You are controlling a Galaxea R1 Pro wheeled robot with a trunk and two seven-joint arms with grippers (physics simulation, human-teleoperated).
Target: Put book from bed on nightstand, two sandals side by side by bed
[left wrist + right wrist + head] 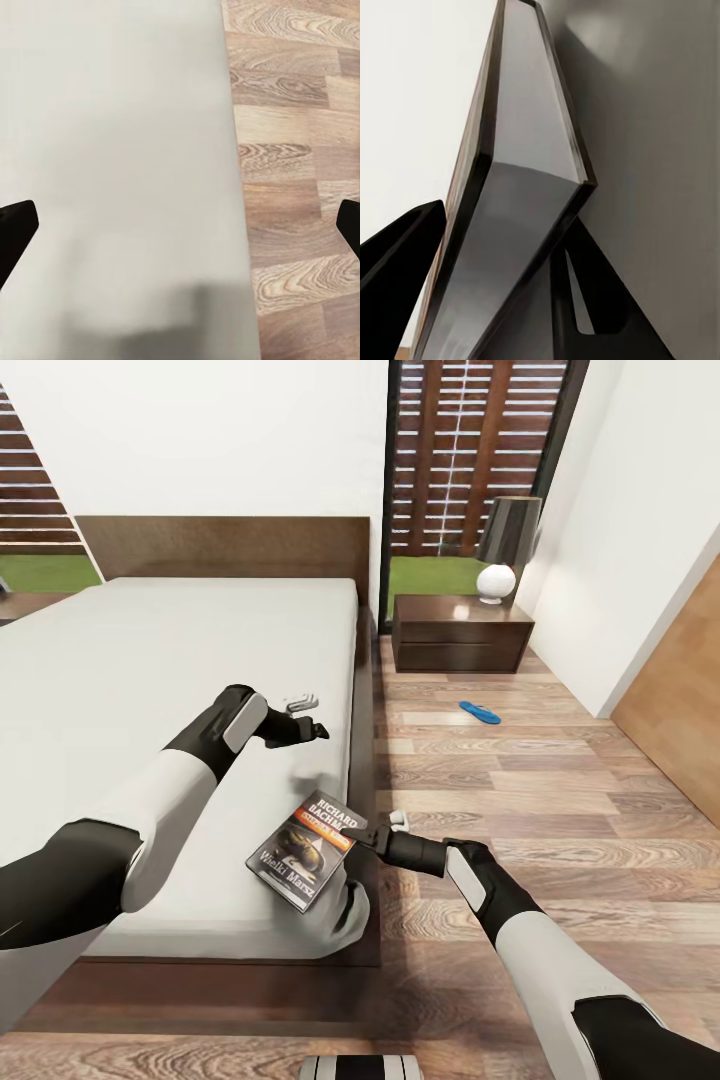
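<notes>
We close our right end effector (366, 834) on the thin dark paperback book (305, 849) at the near corner of the large low bed (150, 660), whose plain off-white mattress sits in a dark brown wood frame. The right wrist view shows the book's edge (521, 187) wedged between the two black fingers (585, 300), one on each face, and the volume stands tilted off the mattress rather than flat, which reads as a lift just under way. We take the grip at the side nearest the bed's edge, probably because that is the part reachable from the floor beside the bed.

Our left end effector (305, 717) hovers over the mattress farther up the bed, its fingers (15, 232) spread wide and holding nothing; we judge it is parked clear of the book so as not to obstruct the lift.

The book's cover shows a white author's name at the top, an orange band beneath it, and a dark picture with a white title lower down.

Beside the head of the bed, a dark wood two-drawer nightstand (460, 632) carries a lamp with a white round base (497, 582) and dark shade, leaving bare top beside it. One bright blue flat sandal (480, 712) lies on the wood-plank floor (560, 800) in front of the nightstand, not yet placed.
</notes>
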